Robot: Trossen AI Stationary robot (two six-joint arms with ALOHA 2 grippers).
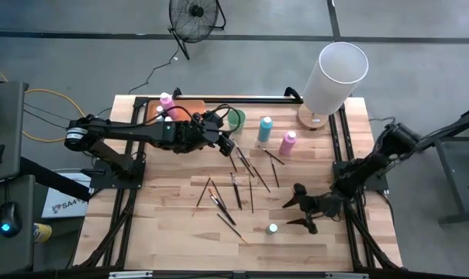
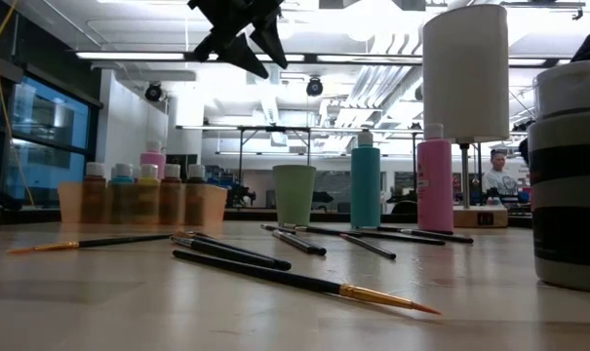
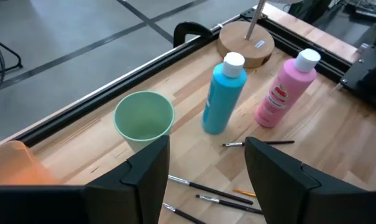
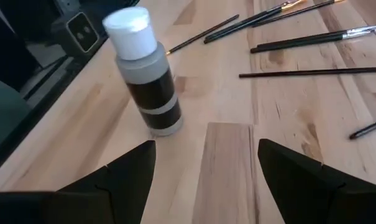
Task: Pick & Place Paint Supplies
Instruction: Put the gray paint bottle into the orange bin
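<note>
Brushes (image 1: 238, 182) lie scattered just beside the green cup (image 1: 235, 118). Left gripper (image 1: 228, 146), jaws apart and empty, hangs over them; better to descend squarely astride one handle. Right gripper (image 1: 303, 210) moves, jaws apart.

From overhead we look straight down on the whole table (image 1: 172, 232). At table height we face level into the room. The right wrist camera sits close above the wood. The blue bottle (image 1: 265, 128) and pink bottle (image 1: 287, 142) appear overhead, low and left-wrist.
</note>
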